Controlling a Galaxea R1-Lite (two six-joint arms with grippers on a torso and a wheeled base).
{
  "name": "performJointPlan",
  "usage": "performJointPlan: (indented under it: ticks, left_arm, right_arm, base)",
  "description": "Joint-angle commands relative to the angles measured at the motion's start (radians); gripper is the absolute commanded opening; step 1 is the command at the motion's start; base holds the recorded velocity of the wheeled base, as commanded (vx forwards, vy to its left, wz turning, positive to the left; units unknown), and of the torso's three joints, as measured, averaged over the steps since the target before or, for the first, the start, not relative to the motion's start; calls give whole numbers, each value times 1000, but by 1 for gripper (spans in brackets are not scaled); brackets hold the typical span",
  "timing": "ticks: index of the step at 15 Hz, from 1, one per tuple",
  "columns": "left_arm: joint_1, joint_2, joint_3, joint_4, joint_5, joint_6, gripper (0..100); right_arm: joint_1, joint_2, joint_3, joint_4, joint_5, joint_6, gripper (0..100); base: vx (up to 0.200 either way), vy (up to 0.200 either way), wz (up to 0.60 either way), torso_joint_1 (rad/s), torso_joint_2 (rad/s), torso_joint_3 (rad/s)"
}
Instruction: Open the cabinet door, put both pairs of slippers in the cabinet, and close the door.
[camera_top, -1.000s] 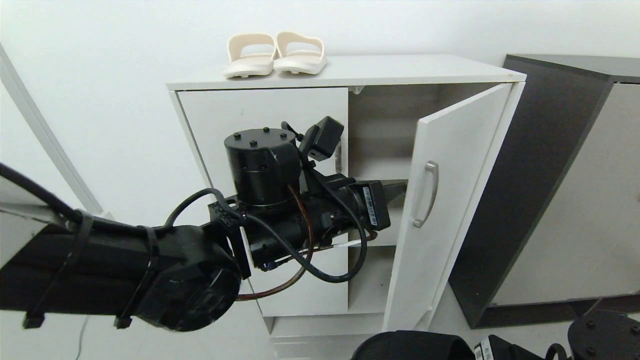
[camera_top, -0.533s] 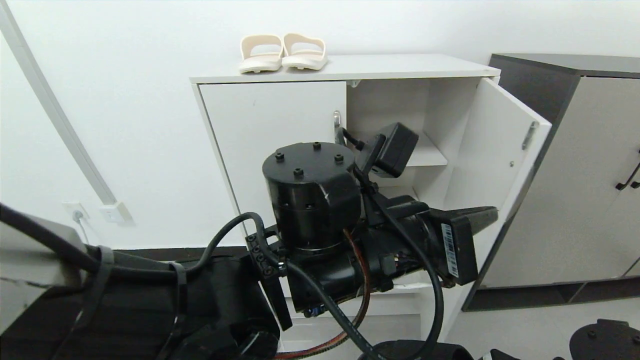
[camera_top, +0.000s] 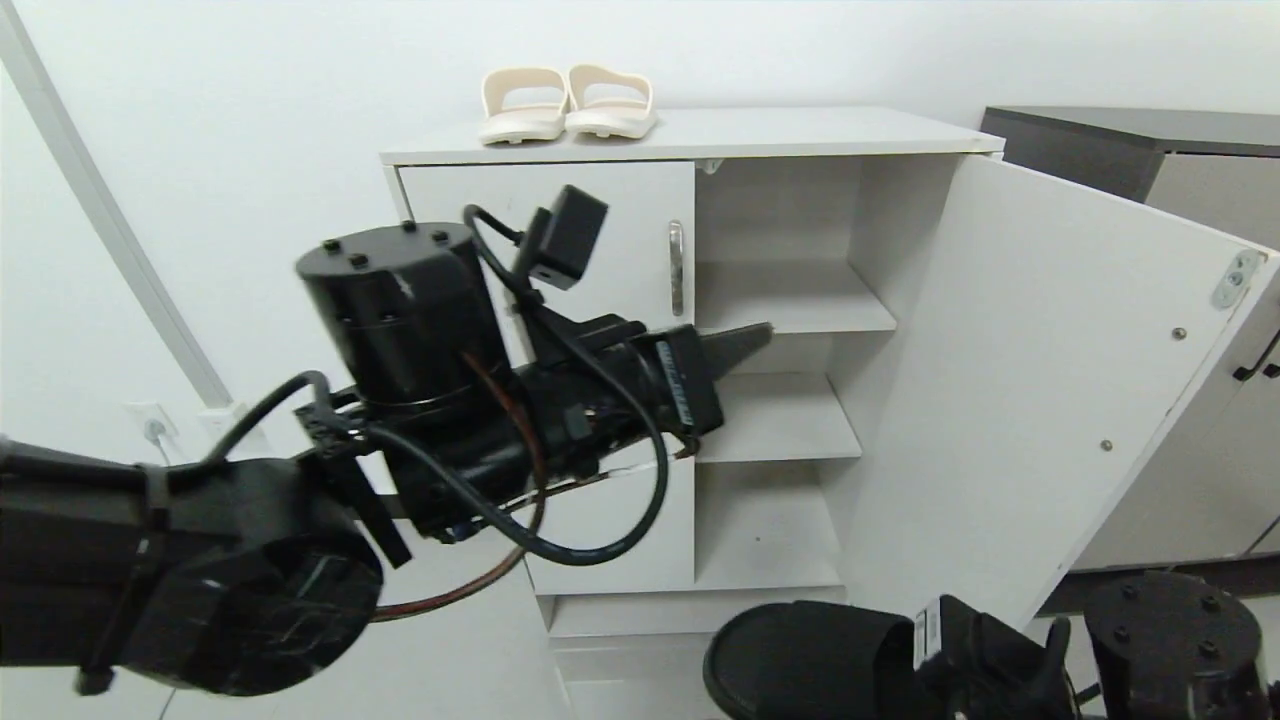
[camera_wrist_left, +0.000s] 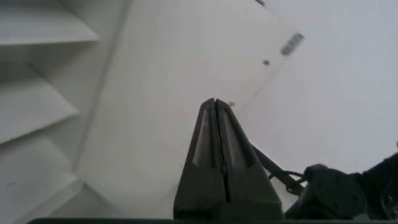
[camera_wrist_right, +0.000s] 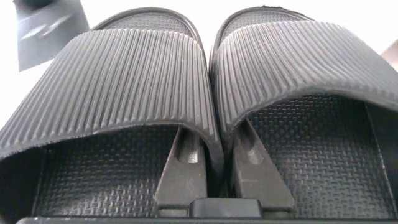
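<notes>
At 12 o'clock in the head view, the cabinet (camera_top: 820, 130) is standing with its right door (camera_top: 1040, 380) swung wide toward 3 o'clock, exposing 3 bare shelves (camera_top: 780, 420), while the left door (camera_top: 620, 200) is sitting flush. That opening looks wide enough for loading, so the door step seems done. 1 pair of cream slippers (camera_top: 567, 105) is resting on the cabinet top at 11 o'clock, side by side, toes outward, waiting for pickup.

The left gripper (camera_top: 745, 343) is hovering in front of the opening, at about 9 o'clock of the shelves, with its jaws pressed together on nothing; it is touching neither door.

At 6 o'clock, low in front of the cabinet, the right gripper (camera_wrist_right: 217, 171) is carrying the black slippers (camera_top: 800, 660). Its fingers (camera_wrist_right: 180, 168) are reaching 1 into each slipper under the ribbed straps and pinching the 2 adjoining inner walls together, which is letting a single grasp move the pair as 1 unit. Likely next is placing them on a shelf
</notes>
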Motion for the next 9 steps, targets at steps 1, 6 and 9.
performJointPlan:
  ticks: [1,6,9]
  left_arm:
    - [90,-181,137,15,7,14,0]
    - [243,-415,428,128,323,268,0]
    - [295,-614,575,147,608,348,0]
  right_arm:
    - [-41,72,-99,-1,-125,68,0]
    - [-32,300,-398,-1,-674,237,0]
    - [-64,394,-534,2,-870,258,0]
  base:
    - [0,0,0,0,0,0]
    - [0,0,0,0,0,0]
    - [0,0,0,0,0,0]
